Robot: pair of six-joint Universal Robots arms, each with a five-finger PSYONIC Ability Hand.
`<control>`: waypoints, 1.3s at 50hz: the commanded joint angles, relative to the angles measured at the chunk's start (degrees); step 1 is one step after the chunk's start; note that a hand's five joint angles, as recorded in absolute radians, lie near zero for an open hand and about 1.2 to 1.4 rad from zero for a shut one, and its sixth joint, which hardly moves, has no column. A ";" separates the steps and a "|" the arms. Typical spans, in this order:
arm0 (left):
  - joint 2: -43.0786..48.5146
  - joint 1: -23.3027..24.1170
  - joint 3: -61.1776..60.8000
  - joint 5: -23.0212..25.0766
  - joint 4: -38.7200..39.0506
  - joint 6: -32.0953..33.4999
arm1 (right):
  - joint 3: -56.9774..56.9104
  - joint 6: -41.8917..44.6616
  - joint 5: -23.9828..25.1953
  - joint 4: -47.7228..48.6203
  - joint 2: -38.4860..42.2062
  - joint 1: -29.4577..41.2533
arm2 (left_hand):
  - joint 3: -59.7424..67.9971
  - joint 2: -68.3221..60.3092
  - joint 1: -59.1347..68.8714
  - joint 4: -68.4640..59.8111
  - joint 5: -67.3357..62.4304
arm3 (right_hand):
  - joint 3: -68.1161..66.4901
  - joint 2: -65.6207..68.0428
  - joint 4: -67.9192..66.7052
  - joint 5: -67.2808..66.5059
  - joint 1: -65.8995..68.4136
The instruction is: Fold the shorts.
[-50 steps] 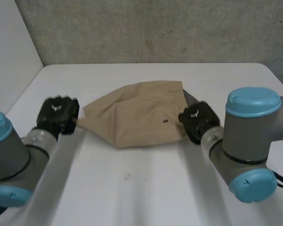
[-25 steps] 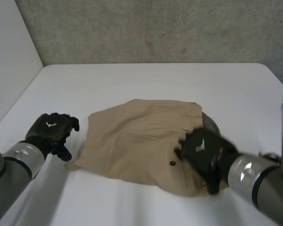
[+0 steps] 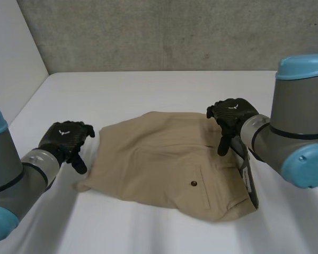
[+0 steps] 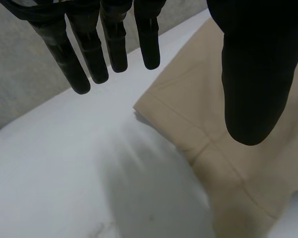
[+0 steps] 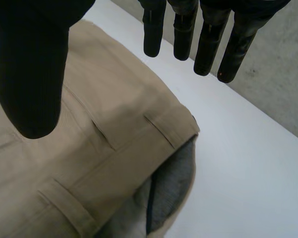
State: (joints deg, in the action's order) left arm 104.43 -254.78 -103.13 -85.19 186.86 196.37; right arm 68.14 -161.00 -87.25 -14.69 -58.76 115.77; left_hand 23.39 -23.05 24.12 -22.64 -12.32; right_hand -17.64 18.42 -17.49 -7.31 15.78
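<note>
Shorts point(image 3: 164, 159) lay flat on the white table point(image 3: 148, 90), roughly mid-table. Tan cloth, leg hem toward the left arm, waistband point(image 3: 234, 159) toward the right arm.

Left hand point(image 3: 66, 140) sat just beside the hem edge, at its far corner. Its wrist view had the fingers point(image 4: 114, 44) straight and spread over bare table past that corner, with the thumb out over the cloth. Nothing gripped. Couldn't tell if the thumb touched the fabric.

Right hand point(image 3: 230, 114) was over the far corner of the waistband. Fingers were straight and held wide of the thumb, reaching over bare table just past the band while the thumb hung over the cloth. Nothing gripped there either.

The waistband end gaped a little, with grey lining point(image 5: 171, 188) showing, and belt loops lay flat along the band. A dark button point(image 3: 193, 183) sat on the pocket near the near edge.

Bare table ran all round the shorts, widest on the far side up to the concrete wall point(image 3: 175, 37). The shorts' near edge was rumpled and sat well in from the table's side edges.
</note>
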 commanded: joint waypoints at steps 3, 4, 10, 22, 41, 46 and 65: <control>0.51 0.17 -0.84 -0.07 -0.18 -0.72 | -3.97 0.16 -2.40 1.77 3.30 0.16 | 0.45 -0.79 -0.28 -1.20 -1.52 | 0.15 -0.93 0.00 -0.18 1.71; 0.51 0.17 -1.01 0.02 -0.35 -0.72 | -4.15 0.16 -2.49 1.77 3.30 0.16 | 0.61 -0.96 -0.11 -1.36 -1.68 | 0.15 -0.93 0.00 -0.17 1.71; 0.42 0.17 -2.33 0.11 -3.08 -0.81 | -2.84 0.34 -2.31 0.45 3.21 0.16 | 0.45 -0.79 -0.28 -1.20 -1.52 | -0.01 -0.76 -0.16 -0.34 1.87; -0.19 0.34 -4.53 0.20 -4.31 -0.72 | 14.90 9.38 2.43 -4.21 -13.64 -0.28 | 0.78 -1.13 0.06 -1.53 -1.85 | -1.19 0.41 -1.34 -1.52 3.05; 1.47 0.87 -5.50 0.20 -2.56 -0.29 | 39.52 20.73 5.33 4.57 -27.81 -0.19 | 2.63 -2.97 1.90 -3.38 -3.70 | -2.37 1.59 -2.52 -2.69 4.23; 2.88 0.96 -5.59 0.11 -0.80 -0.11 | 42.95 20.73 5.51 11.50 -25.71 -0.19 | 4.98 -5.33 4.25 -5.73 -6.05 | -5.89 5.11 -6.04 -6.22 7.75; 6.49 1.04 -5.32 -2.96 9.22 0.07 | 43.66 21.08 4.54 21.54 -20.51 -1.42 | 56.60 -56.95 55.88 -57.35 -57.67 | -62.36 61.58 -62.51 -62.69 64.22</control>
State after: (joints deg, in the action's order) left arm 110.98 -253.69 -108.52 -85.69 192.55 196.37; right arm 112.02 -139.84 -82.28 6.18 -78.11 114.81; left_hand 56.98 -57.11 58.61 -57.16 -46.58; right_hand -66.91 67.38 -67.73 -54.26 55.13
